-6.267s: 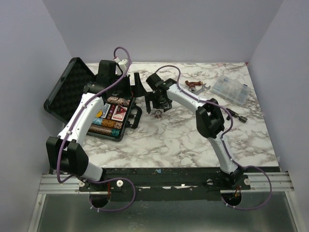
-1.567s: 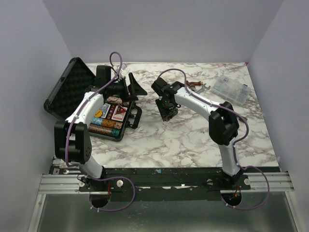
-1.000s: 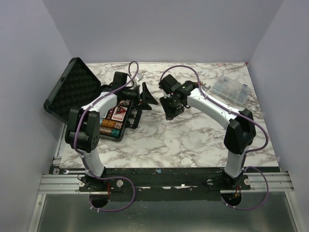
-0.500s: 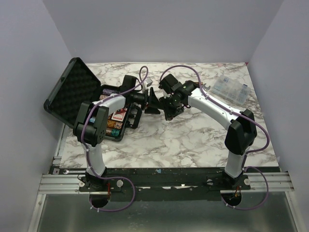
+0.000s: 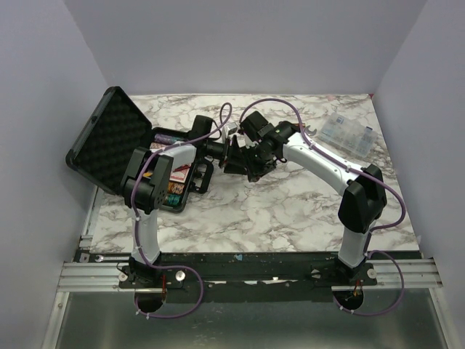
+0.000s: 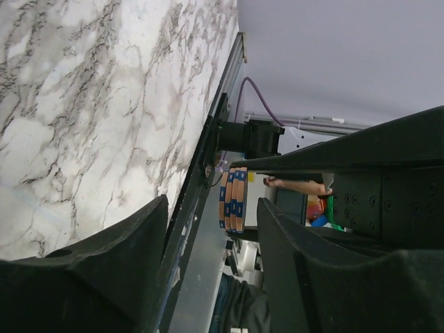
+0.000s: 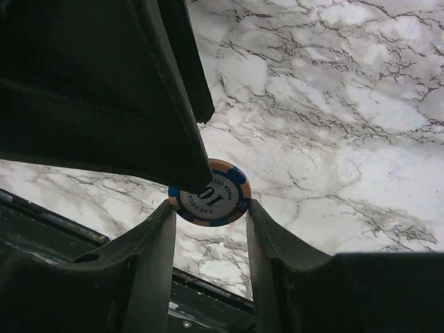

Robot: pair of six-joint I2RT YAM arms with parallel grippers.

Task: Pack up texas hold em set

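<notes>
Handover above mid-bench: right pincer (image 7: pixel 210 214) clamps a small stack of poker chips (image 6: pixel 232 198); left pincer (image 6: pixel 211 208) stands part-open around them. Briefcase (image 5: pixel 109 142), left edge, gapes, mostly filled; stowing and shutting remain.

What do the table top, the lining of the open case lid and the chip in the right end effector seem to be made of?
Table top: a smooth marble-look surface, white with grey veins. It could be laminate rather than stone.
Lid lining: black foam, judging by its bumpy egg-crate texture.
Chip: probably plastic or clay composite with a matte finish. It has a printed centre label and blue-and-orange edge blocks.
</notes>
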